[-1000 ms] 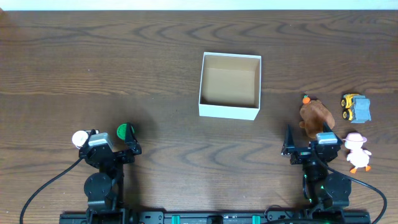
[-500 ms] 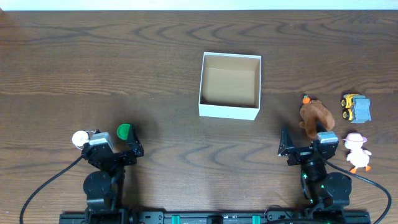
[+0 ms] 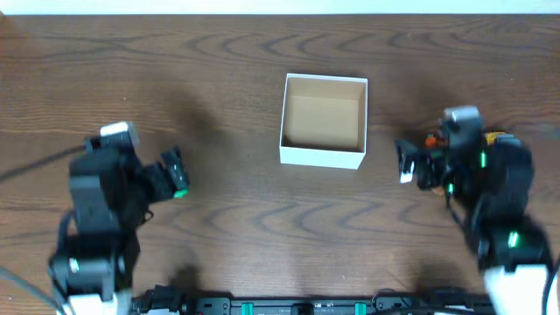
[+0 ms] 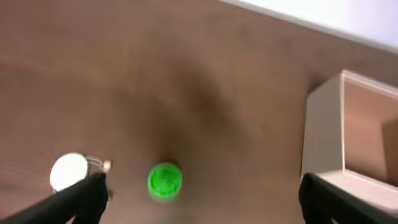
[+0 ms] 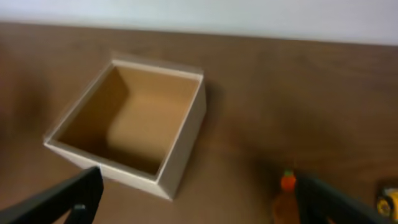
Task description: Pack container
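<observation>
The container (image 3: 322, 157), a white square box with a tan inside, stands empty at the table's middle. It also shows in the left wrist view (image 4: 323, 124) and the right wrist view (image 5: 186, 143). My left gripper (image 3: 168, 178) is open and empty, raised left of the box above a green round toy (image 4: 165, 180) and a white round toy (image 4: 68, 171). My right gripper (image 3: 409, 163) is open and empty, raised right of the box over a brown toy with an orange top (image 5: 286, 182). The jaws are spread wide in both wrist views (image 4: 199, 208) (image 5: 199, 208).
A yellow toy truck (image 3: 495, 137) peeks out behind the right arm, also at the right wrist view's edge (image 5: 389, 202). The arms hide the other toys in the overhead view. The table's far edge runs behind the box.
Both arms have lifted from the front edge and swung forward toward the box. The left arm now covers the white and green toys, the right covers the brown toy and the duck.
</observation>
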